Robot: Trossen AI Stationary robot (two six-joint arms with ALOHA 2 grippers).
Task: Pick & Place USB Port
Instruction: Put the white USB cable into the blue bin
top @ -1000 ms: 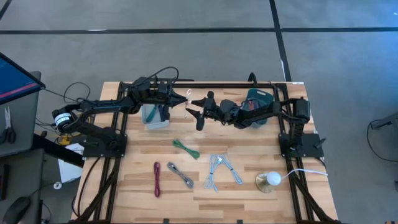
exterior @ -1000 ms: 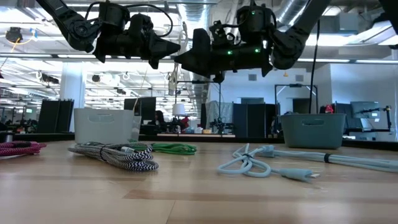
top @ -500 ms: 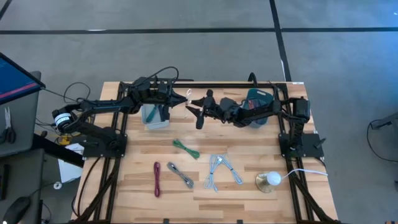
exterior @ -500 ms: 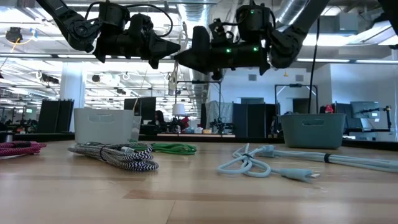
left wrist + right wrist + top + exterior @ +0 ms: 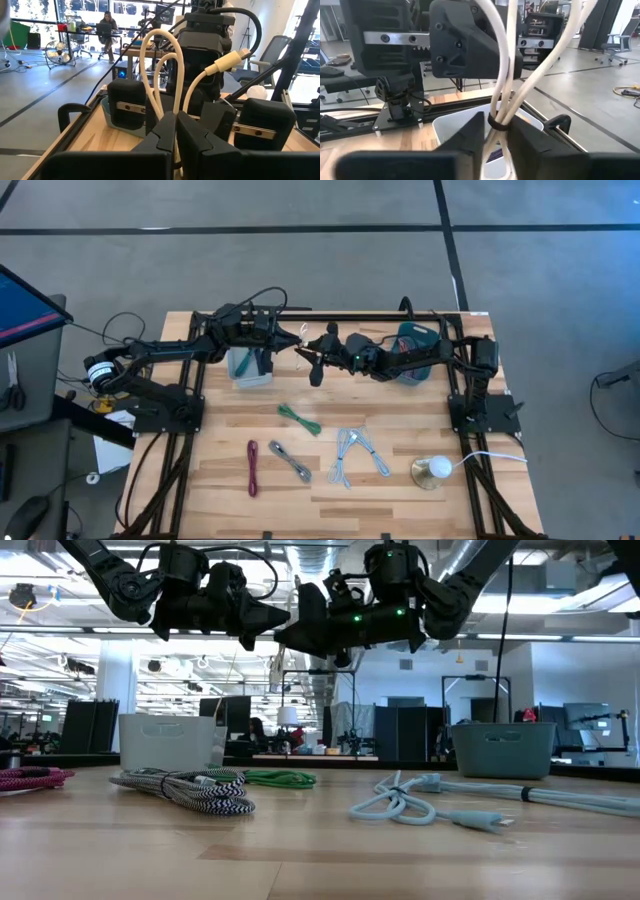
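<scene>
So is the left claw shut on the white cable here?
Shut. The left claw has its fingers pressed together around the white cable, whose loops rise above them. The right claw flanks the same bundle.

Wooden table [image 5: 400, 490] — cables [image 5: 356, 451], bins [image 5: 250, 367]

No readable text, labels, brands or numbers anywhere. Small dark item in the white bin [image 5: 492, 150] just below the right gripper [image 5: 496, 131], no readable print. Nothing legible on the cable, arms or table.
</scene>
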